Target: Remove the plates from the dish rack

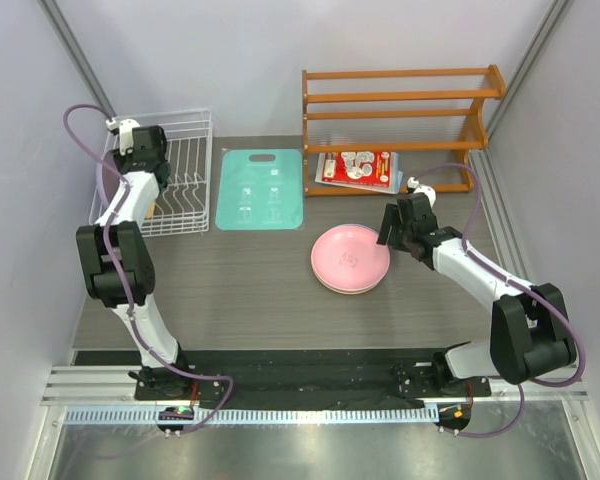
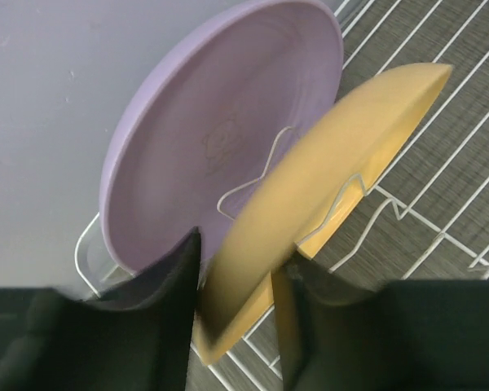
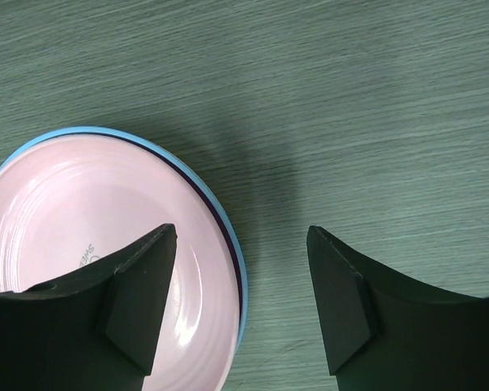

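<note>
Left end effector [image 2: 238,261], partly closed, straddles the yellow plate [image 2: 326,171] rim in the dish rack [image 1: 185,170] at the table [image 1: 230,290] far left corner; a firm grip cannot be confirmed. Rack holds two plates: yellow plate, lavender plate [image 2: 204,138]. Right end effector [image 3: 240,232], open and empty, hangs at the edge of the stacked pink plate [image 3: 73,212] and blue plate [image 3: 90,129].

I'm looking at a dark grey wood-grain table [image 1: 240,290] that fills the middle of the top view. In the upper left of it sits the white wire dish rack [image 1: 190,180]. Just right of that, a teal cutting board [image 1: 261,190] lies flat. In the upper right stands an orange slatted shelf rack [image 1: 400,97], with a red-and-white packet [image 1: 357,167] at its foot. Right of centre rests a stack of plates [image 1: 350,258], pink on top with light blue beneath.
</note>
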Available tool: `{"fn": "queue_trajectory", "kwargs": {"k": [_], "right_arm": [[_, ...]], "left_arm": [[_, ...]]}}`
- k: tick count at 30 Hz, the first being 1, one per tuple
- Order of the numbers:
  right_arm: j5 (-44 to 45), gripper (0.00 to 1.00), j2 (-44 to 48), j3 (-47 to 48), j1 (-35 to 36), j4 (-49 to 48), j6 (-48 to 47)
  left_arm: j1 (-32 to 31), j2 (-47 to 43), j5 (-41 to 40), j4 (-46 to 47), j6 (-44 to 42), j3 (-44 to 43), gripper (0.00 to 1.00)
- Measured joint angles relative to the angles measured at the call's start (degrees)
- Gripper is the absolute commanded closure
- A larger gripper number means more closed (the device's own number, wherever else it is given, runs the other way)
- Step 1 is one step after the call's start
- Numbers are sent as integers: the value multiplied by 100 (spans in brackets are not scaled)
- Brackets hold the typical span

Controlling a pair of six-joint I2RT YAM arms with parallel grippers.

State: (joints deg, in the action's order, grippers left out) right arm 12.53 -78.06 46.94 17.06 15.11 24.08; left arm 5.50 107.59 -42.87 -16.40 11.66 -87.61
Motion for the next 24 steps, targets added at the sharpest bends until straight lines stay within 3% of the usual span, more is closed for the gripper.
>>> {"fn": "queue_trajectory", "kwargs": {"k": [1, 3, 6, 17, 24], "right_arm": [[-7, 29, 0, -2, -13, -9, 0], [-20, 29, -9, -2, -35, -22, 0], [-48, 30, -42, -4, -48, -35, 2], [-173, 29, -109, -31, -68, -55, 9], [-227, 29, -2, -118, -68, -46, 26]], "left_arm": [[2, 20, -20, 11, -2, 0, 82], [11, 35, -120, -15, -170, 0, 85], [28, 39, -131, -50, -289, 0, 99], [20, -35, -76, -151, -437, 0, 100], [-52, -588, -96, -481, -643, -11, 100]]}}
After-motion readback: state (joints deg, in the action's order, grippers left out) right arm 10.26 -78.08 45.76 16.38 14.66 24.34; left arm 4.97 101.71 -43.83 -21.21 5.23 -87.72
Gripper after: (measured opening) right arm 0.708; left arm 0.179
